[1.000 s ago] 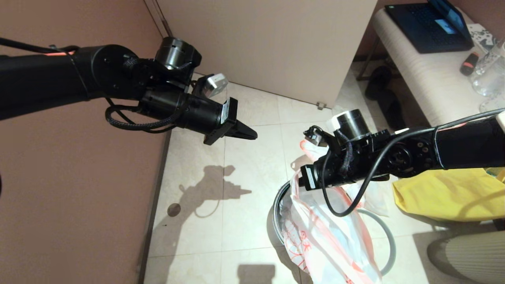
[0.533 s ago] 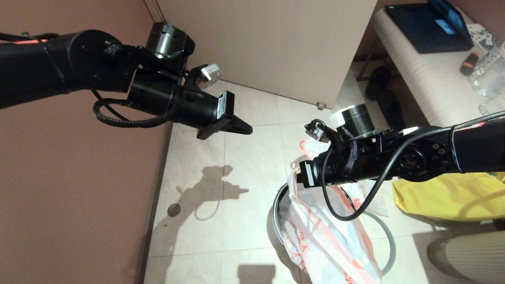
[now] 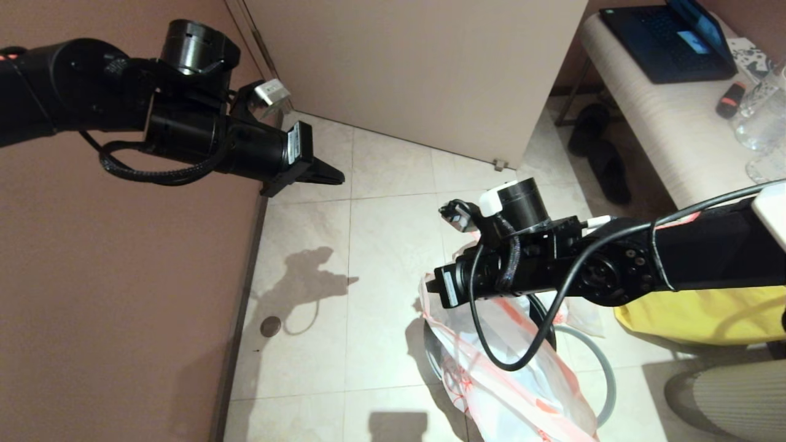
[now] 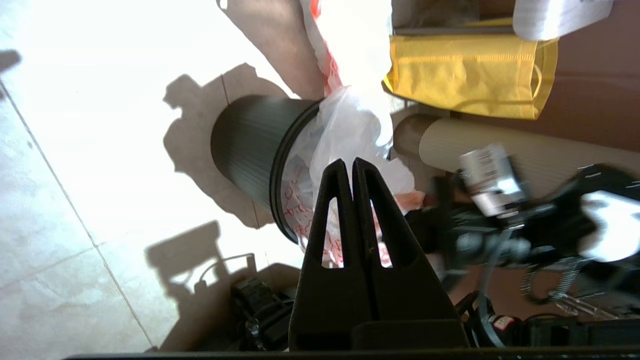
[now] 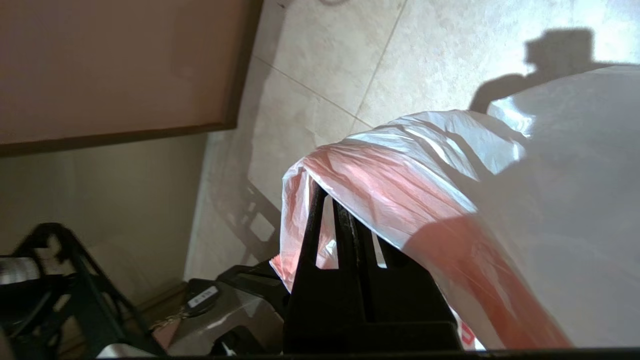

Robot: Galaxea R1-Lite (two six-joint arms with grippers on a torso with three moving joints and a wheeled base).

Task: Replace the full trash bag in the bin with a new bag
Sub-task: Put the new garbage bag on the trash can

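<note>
Right pincer [image 5: 332,210] clamped on pink rim of thin translucent white plastic bag with red print [image 3: 503,374], draped over small round black plastic bin [image 4: 250,145] at five o'clock. Left pincer [image 3: 334,178] at ten o'clock, pressed together, empty.

Hotel-room clutter around tiled floor
Open laptop [image 3: 669,37] on bench [image 3: 663,116] at one o'clock; yellow tote [image 3: 706,313] at four; dark slippers [image 3: 599,150] beside bench.
</note>
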